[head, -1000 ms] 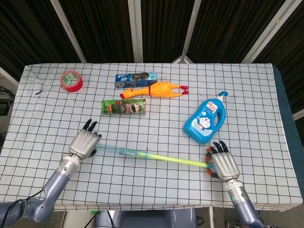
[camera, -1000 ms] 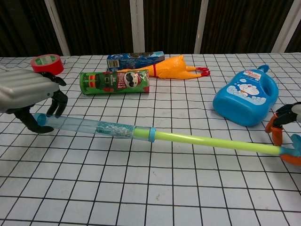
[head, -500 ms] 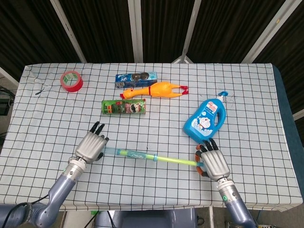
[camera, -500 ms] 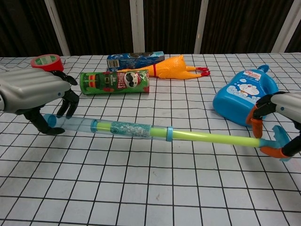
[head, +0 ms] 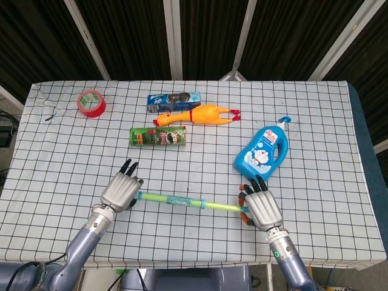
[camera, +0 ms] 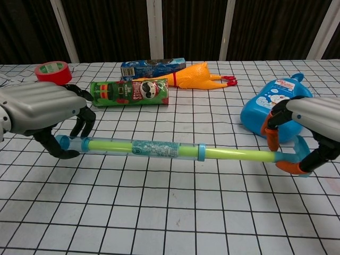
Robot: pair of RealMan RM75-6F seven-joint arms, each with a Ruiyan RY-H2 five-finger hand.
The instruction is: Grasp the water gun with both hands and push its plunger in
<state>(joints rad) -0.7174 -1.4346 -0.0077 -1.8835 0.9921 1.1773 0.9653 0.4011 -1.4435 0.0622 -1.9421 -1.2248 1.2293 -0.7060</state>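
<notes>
checkered table [head: 315, 109], water gun [camera: 159, 149] held

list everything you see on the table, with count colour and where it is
water gun: 1, clear barrel with yellow-green plunger, front centre, held at both ends
tape roll: 1, red, far left
box: 1, blue, far centre
rubber chicken: 1, orange-yellow, in front of the box
can: 1, green, lying left of centre
bottle: 1, blue, right
table: 1, white with black grid
left hand: grips the barrel end
right hand: grips the plunger handle
</notes>
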